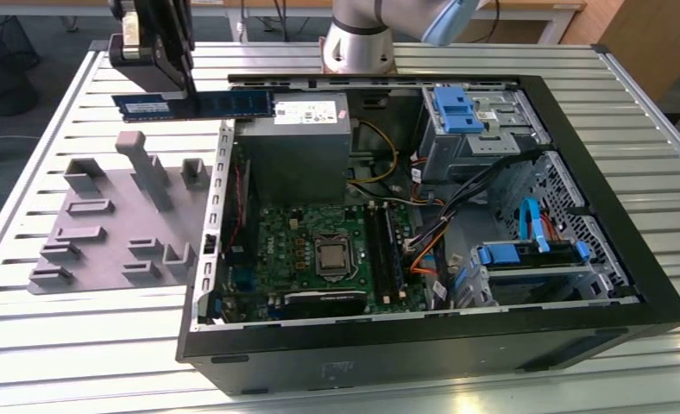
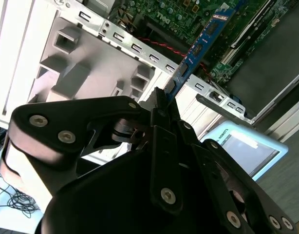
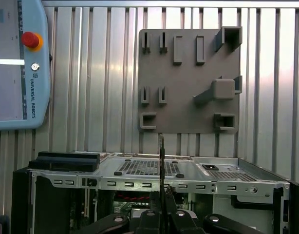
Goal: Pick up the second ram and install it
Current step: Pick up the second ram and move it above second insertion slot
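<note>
The second ram (image 1: pixel 230 104) is a long blue stick with dark chips. It hangs level above the table, just beyond the far left corner of the open computer case (image 1: pixel 651 319) in the exterior view. My black gripper (image 1: pixel 185 93) is shut on it near its middle. In the second wrist view the gripper (image 2: pixel 162 100) pinches the ram (image 2: pixel 198 46), which points toward the green motherboard (image 2: pixel 178 14). In the first wrist view the ram (image 3: pixel 161 161) shows edge-on above the gripper (image 3: pixel 162 207). The motherboard (image 1: pixel 317 246) lies in the case, with dark slots (image 1: pixel 387 254) to its right in the exterior view.
A grey tray (image 1: pixel 98 250) with raised blocks lies on the slatted table (image 1: pixel 40 345), left of the case in the exterior view; it is also in the first wrist view as the tray (image 3: pixel 188 97). The arm's base (image 1: pixel 357 43) stands behind the case. A teach pendant (image 3: pixel 18 63) lies on the table.
</note>
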